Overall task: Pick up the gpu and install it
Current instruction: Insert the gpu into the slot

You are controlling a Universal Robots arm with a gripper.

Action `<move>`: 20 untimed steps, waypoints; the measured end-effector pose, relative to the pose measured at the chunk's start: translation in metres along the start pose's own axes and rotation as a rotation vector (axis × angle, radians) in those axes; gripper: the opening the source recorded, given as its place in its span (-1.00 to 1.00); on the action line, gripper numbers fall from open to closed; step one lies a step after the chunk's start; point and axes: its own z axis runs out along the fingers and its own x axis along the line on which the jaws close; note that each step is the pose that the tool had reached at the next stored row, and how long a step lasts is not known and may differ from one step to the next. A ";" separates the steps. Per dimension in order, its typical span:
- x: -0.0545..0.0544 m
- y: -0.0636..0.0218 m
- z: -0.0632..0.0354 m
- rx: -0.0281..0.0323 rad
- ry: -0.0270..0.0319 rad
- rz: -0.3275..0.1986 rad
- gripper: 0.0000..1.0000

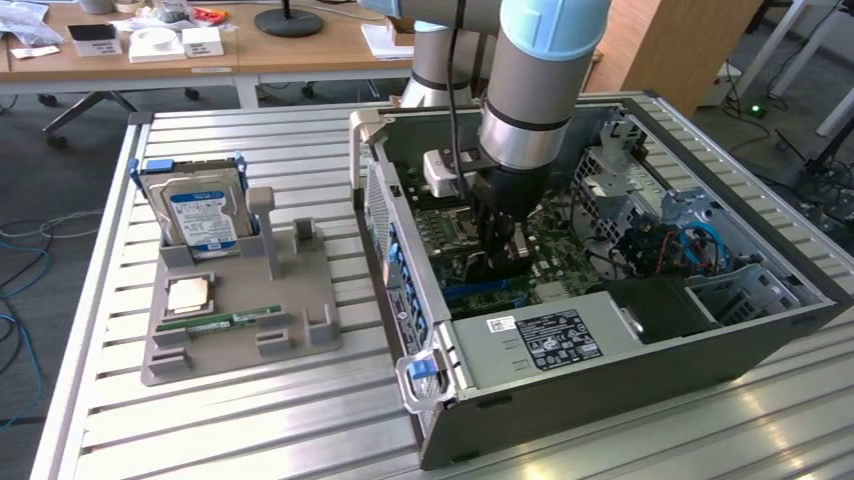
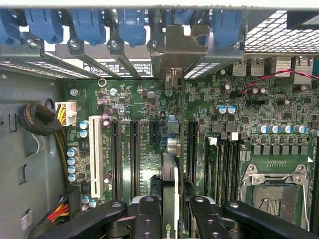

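- Near: open computer case (image 1: pixel 601 385) on slatted table (image 1: pixel 267 420).
- To the exterior view's left: grey tray (image 1: pixel 240 330) carrying hard drive (image 1: pixel 200 215) and RAM stick (image 1: pixel 220 323).
- Inside case: gripper (image 1: pixel 501 255) low over motherboard (image 2: pixel 279 99), fingers (image 2: pixel 149 219) partly closed, clamped on gpu (image 2: pixel 169 196), held upright above expansion slots.
- Far: blue slot clips (image 2: pixel 132 25) beyond card's bracket end.

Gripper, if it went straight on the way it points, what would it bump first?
Probably the green motherboard, near its long black slots. The gripper points down into the computer case, holding the gpu on edge, so the card would touch first. Which slot is unclear.
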 end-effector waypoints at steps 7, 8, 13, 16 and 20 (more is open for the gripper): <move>0.000 0.0005 0.0007 0.0000 0.0003 0.001 -0.47; 0.000 0.0005 0.0007 0.0000 0.0004 0.001 -0.47; 0.000 0.0005 0.0008 0.0001 0.0003 0.005 -0.47; 0.000 0.0005 0.0008 0.0000 0.0006 0.005 -0.47; 0.000 0.0005 0.0008 0.0000 0.0009 0.011 -0.47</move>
